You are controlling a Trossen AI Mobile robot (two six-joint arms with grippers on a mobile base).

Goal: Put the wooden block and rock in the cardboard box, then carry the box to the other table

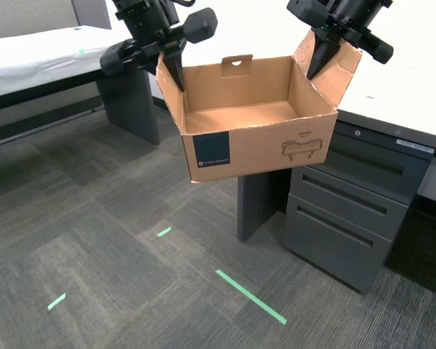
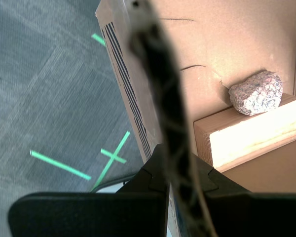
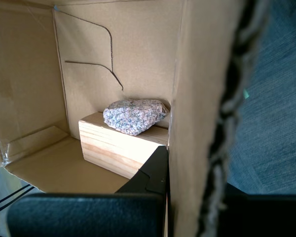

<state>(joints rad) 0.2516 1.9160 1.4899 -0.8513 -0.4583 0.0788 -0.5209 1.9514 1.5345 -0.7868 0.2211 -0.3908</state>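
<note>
My first claw (image 3: 180, 168) and my second claw (image 2: 170, 168) are each clamping a side wall of the box (image 1: 254, 149), one finger inside and one outside. The box is hanging in the air over the carpeted floor (image 1: 94, 240), touching no surface. Inside, the block (image 3: 113, 145) is lying in a corner of the box bottom, and the rock (image 3: 133, 116) is resting beside it. The white-sheeted surface (image 1: 29, 58) is standing well apart, at the exterior view's upper left.
</note>
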